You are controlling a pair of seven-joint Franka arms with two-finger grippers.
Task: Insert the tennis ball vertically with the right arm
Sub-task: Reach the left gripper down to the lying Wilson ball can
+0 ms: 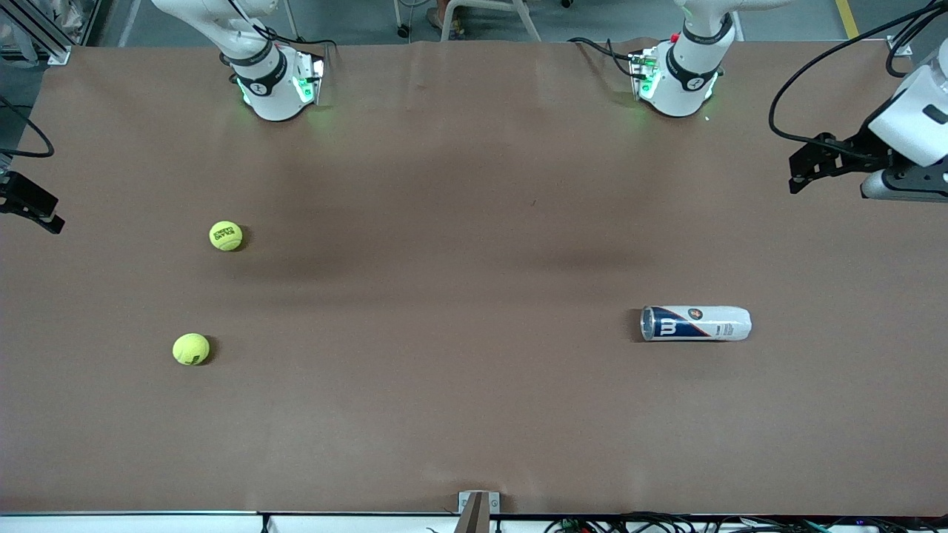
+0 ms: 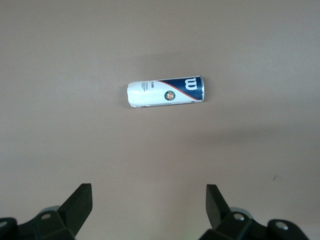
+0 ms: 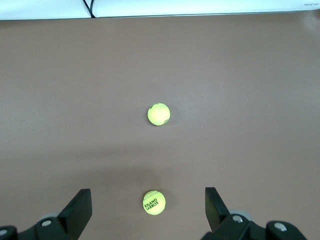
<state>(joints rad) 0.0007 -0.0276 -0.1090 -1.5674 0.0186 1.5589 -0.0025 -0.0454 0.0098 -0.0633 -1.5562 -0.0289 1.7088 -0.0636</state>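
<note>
**Two arms poised, balls and can lying untouched on the brown table**

The right gripper (image 3: 148,210) hangs in the air at the right arm's end of the table, its black fingers (image 3: 80,207) spread wide apart and holding nothing; in the front view only a black tip of it shows at the picture's edge. Two tennis balls lie below it: the printed tennis ball (image 1: 226,235) nearer the robots' bases, the second tennis ball (image 1: 191,349) nearer the front camera, the two well apart from each other. The left gripper (image 2: 149,207) hangs at the left arm's end of the table, jaws likewise wide apart and empty; the ball can (image 1: 695,323) lies on its side on the table (image 1: 459,222), its open mouth turned toward the right arm's end. Broad bare brown surface separates the balls from the can; both balls and the can lie well in from every table edge.
</note>
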